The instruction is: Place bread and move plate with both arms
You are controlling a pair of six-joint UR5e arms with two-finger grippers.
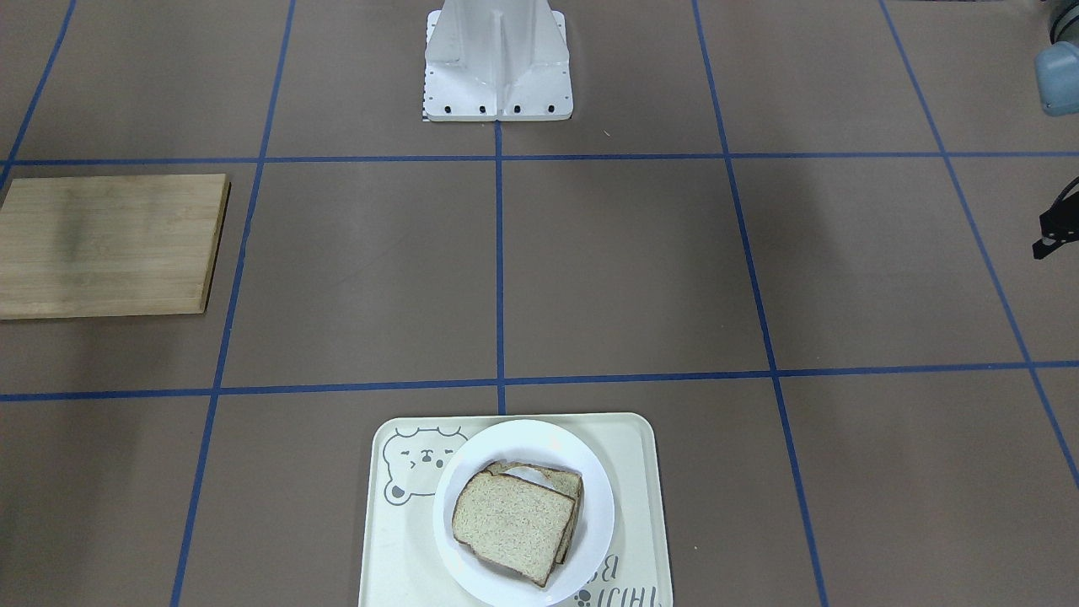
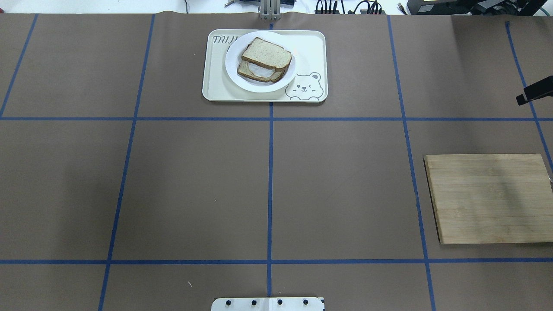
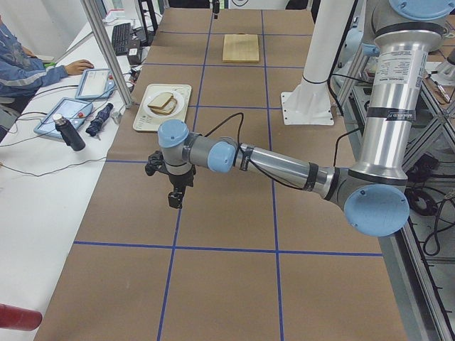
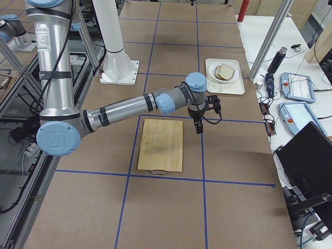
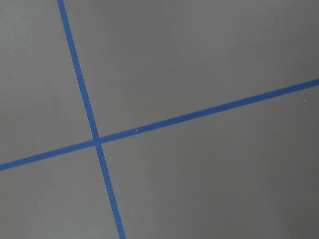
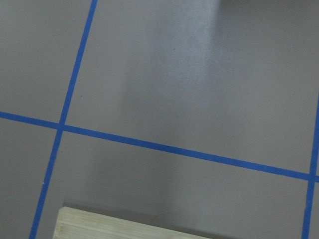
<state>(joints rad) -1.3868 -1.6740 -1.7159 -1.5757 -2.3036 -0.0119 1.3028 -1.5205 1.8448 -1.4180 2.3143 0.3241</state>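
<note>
though how far either one is open cannot be told, the left gripper (image 3: 174, 193) hangs fingers-down over the table (image 3: 213, 284) at mid-left of the left side view, and the right gripper (image 4: 198, 123) hangs mid-frame in the right side view, just past the wooden board (image 4: 161, 145), nothing seen in either. the bread (image 1: 512, 523) lies atop another slice (image 1: 552, 479) on the plate (image 1: 527, 438), which sits on the bear tray (image 1: 641, 506) at lower centre of the front view
</note>
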